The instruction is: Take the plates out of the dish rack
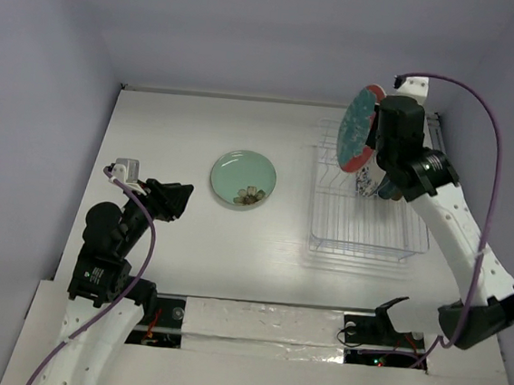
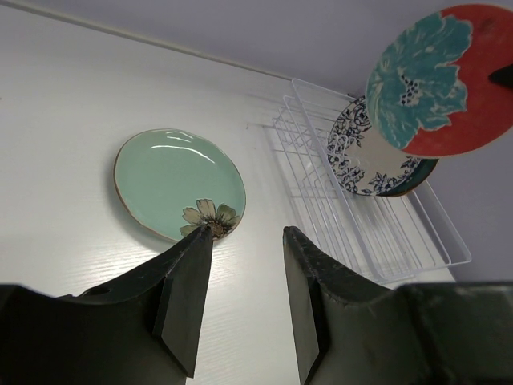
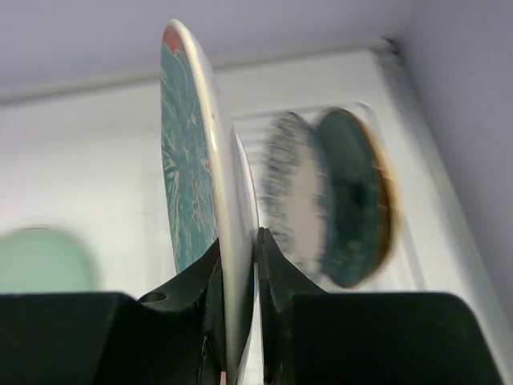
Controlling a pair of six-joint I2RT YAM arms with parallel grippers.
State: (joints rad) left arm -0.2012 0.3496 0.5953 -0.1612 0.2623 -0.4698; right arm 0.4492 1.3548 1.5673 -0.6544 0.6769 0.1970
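**Plates, rack and tools: stock at this moment**

Plates, five counted.
- One pale mint plate (image 1: 243, 177) lies flat, face up, on the bench (image 1: 188, 250), left of the rack and apart from it. It has a small flower motif at its near rim.
- One red plate with teal flower (image 1: 357, 127) is held on edge in the air above the far end of the rack. Its patterned face is turned to the left side of the bench.
- One white plate with blue floral pattern (image 2: 359, 152) stands on edge in the rack.
- One dark teal plate (image 2: 422, 171) and one brown-edged plate stand just behind it and are mostly covered by it.

Dish rack (image 1: 363, 223), one, white wire, on the right half of the bench. Its long axis runs near to far. All three racked plates stand in its far part, and the near slots hold nothing.

Tools, two.
- The right tool (image 3: 238, 257) is clamped on the right-hand rim of the red plate, one finger on each face.
- The left tool (image 2: 248, 235) hangs over the bench near the mint plate, with its fingers parted and nothing between them.

View notes.
- Only the left wrist view shows the flower faces of the red and floral plates clearly.
- The right wrist view alone shows the pinch, and there the racked plates are blurred.
- In the top view the right arm hides most of the racked plates.
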